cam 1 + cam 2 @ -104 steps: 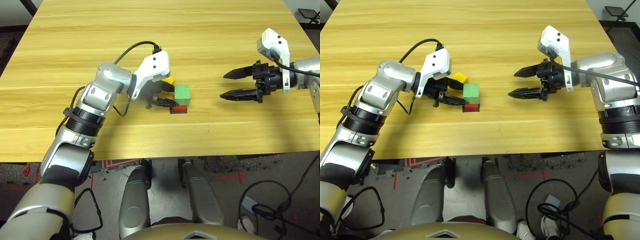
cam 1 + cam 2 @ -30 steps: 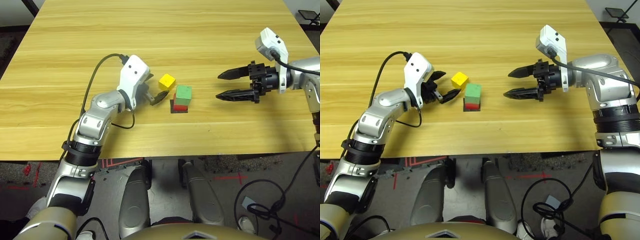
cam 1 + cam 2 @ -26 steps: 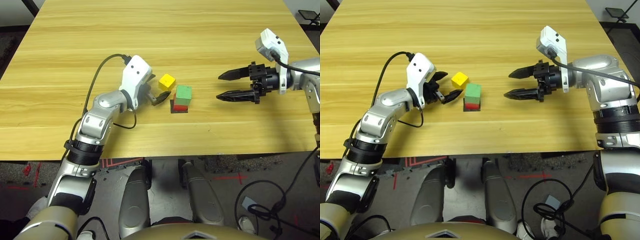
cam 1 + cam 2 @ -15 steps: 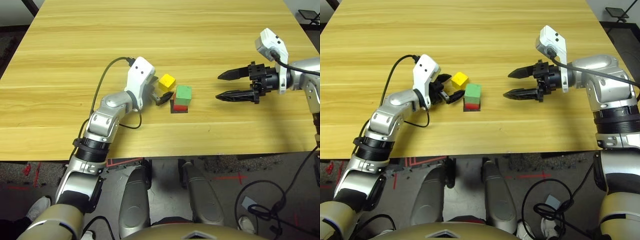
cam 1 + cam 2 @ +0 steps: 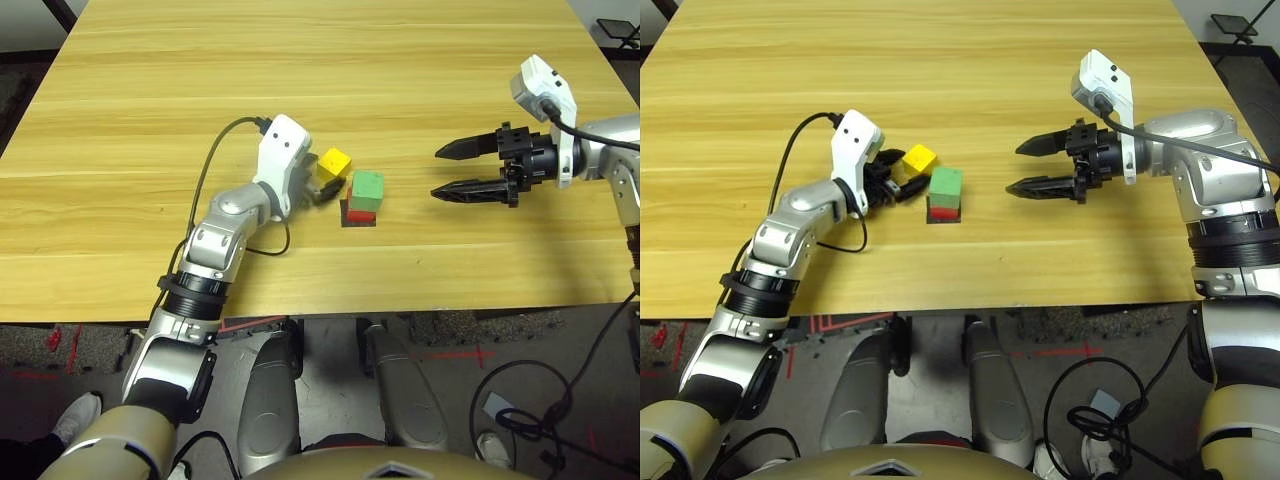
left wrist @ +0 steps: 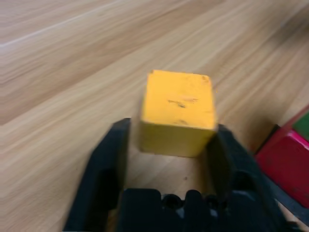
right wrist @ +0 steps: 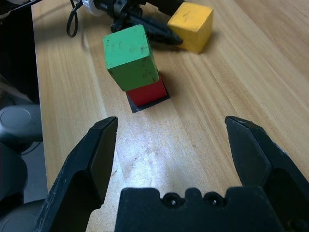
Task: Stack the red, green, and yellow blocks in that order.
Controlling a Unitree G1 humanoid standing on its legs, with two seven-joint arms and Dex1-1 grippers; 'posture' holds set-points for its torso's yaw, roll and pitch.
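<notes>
Yellow block (image 5: 334, 164): on desk (image 5: 450, 250), flat on a face, beside the R/G stack, on the stack's L and farther from the robot; between L gripper's jaws.
Yellow heading: turned approx. diagonally to desk's near edge, a corner pointed roughly robot-ward; top face level.
Red block (image 5: 361, 215): at bottom of stack, on the black square (image 5: 358, 223), mostly covered from above by green; sides approx. in line w/ near edge.
Green block (image 5: 367, 185): set directly on red, upright, top face level; seated slightly off-centre, w/ a strip of red left exposed along its L side.
Long axis: none to be given for any block; all are cubes, sides approx. equal.
L gripper (image 6: 174, 123): held low at yellow, pointed twd the stack side; jaws apart, one on each side of yellow; whether it's pressed firmly can't be told.
R gripper (image 7: 171, 118): held well apart from blocks, on stack's R, pointed L across desk; jaws wide apart, nothing gripped.
Order: red under green; yellow on desk, not stacked.
</notes>
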